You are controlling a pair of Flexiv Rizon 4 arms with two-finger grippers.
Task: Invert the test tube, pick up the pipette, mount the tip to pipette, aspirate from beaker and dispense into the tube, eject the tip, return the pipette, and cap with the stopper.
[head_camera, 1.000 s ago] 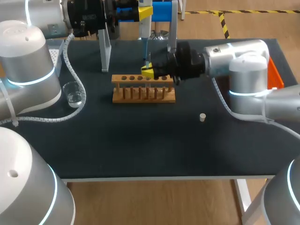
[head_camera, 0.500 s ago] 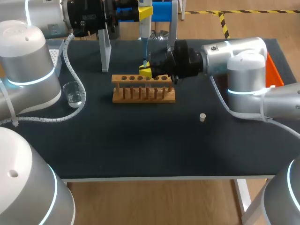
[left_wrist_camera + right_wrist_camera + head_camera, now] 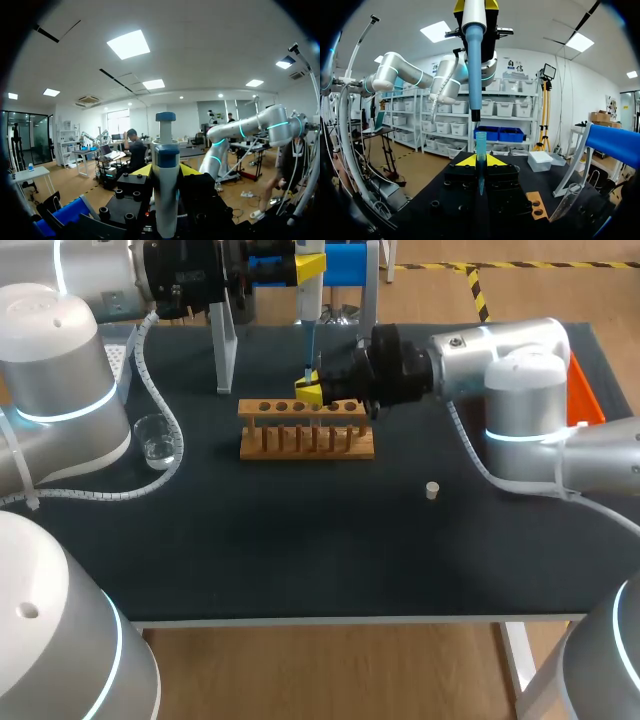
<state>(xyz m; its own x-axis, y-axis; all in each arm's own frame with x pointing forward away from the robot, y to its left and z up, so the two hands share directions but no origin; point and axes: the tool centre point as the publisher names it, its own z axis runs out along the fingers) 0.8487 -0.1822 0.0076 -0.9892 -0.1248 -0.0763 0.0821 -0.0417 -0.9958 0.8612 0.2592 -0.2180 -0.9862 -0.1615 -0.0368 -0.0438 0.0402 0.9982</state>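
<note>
The tip [image 3: 480, 156], clear blue, stands upright between the right gripper's [image 3: 311, 392] yellow fingers, wide end up. Both fingers press on it from either side, so these jaws are closed on the tip. Right above it hangs the pipette [image 3: 474, 60], pointing straight down. In the right wrist view its nozzle ends just over the tip's open mouth, with a small gap showing between them, and sits a touch to one side of it.

The left gripper [image 3: 166, 171] has the pipette by its body. In the left wrist view the white and blue barrel rises between the two yellow fingers with the plunger knob on top, and the jaws are clamped on it. The left arm comes in from the far left corner. The right arm reaches across from the right, with its wrist lying level.

In the head view the right gripper sits over the back edge of the wooden rack [image 3: 305, 430], near its middle. Whether a tube stands in the rack I cannot tell. A white stand [image 3: 226, 345] rises behind the rack's left end. The beaker [image 3: 157, 440], with some clear liquid in it, is well left of the rack, beside the left arm's cable. The stopper [image 3: 432, 490], small and pale, lies alone on the dark table [image 3: 300, 550], to the right and nearer than the rack
</note>
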